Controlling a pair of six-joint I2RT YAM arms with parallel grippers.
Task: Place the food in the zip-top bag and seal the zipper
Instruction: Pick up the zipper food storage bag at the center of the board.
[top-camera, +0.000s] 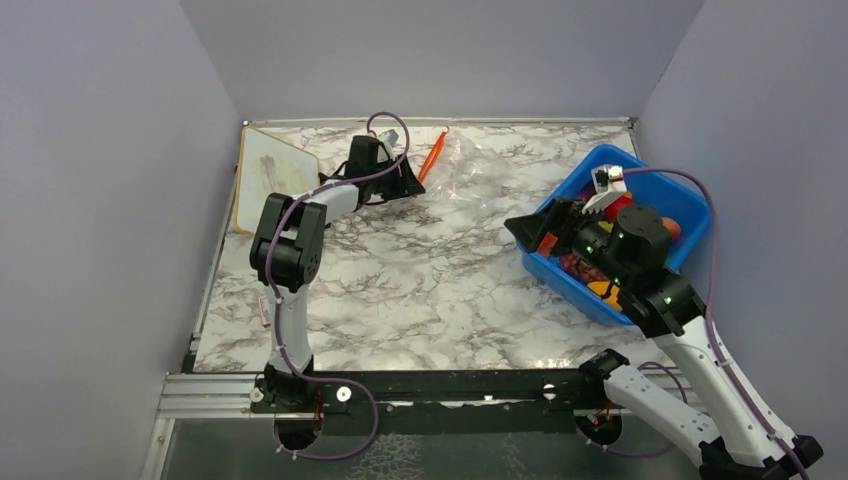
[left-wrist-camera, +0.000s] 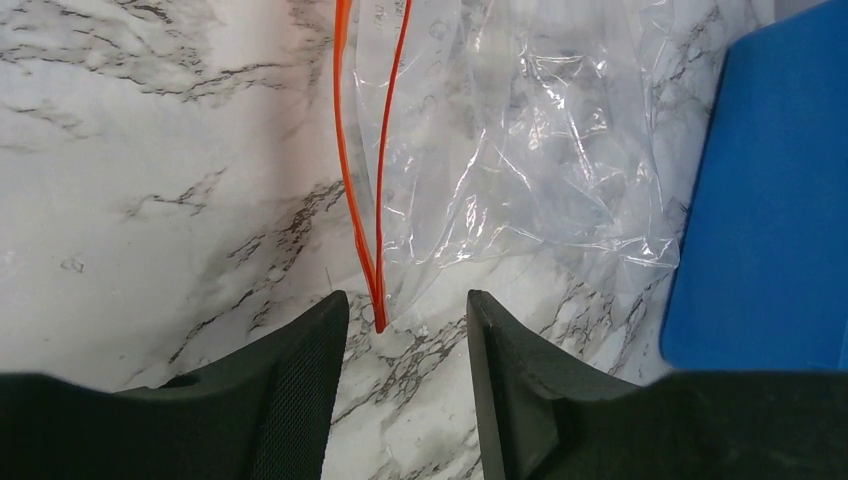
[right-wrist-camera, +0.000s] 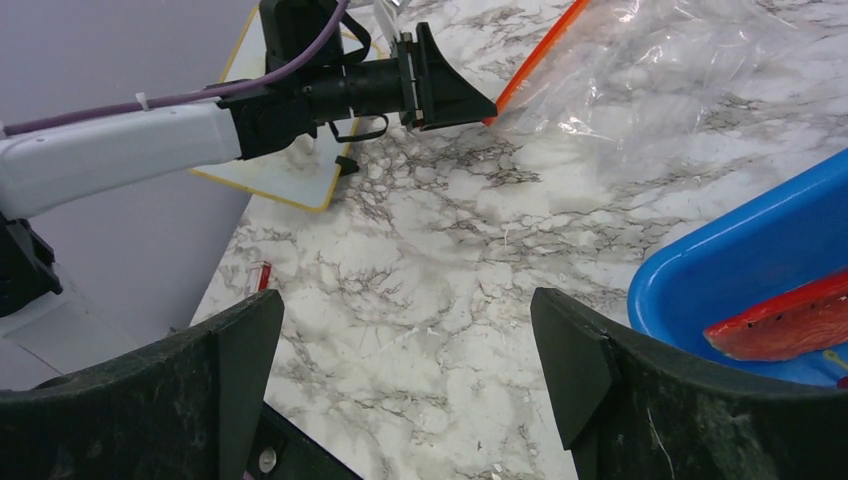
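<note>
The clear zip-top bag (top-camera: 490, 170) lies crumpled at the back of the marble table, its orange-red zipper (top-camera: 432, 155) along its left side. My left gripper (top-camera: 415, 180) sits at the zipper's near end. In the left wrist view the two zipper strips (left-wrist-camera: 383, 150) end just at the fingertip line, close to the left finger (left-wrist-camera: 320, 340), and the left gripper (left-wrist-camera: 405, 300) is open, its jaws half apart on nothing. The food (top-camera: 610, 290) lies in the blue bin (top-camera: 600, 155). My right gripper (top-camera: 535, 232) hovers wide open over the bin's left rim, empty (right-wrist-camera: 405, 320).
A white board with a yellow edge (top-camera: 268, 175) lies at the back left, beside the left arm. Grey walls close in the table on three sides. The blue bin (right-wrist-camera: 740, 260) holds a red piece (right-wrist-camera: 780, 325) near its rim.
</note>
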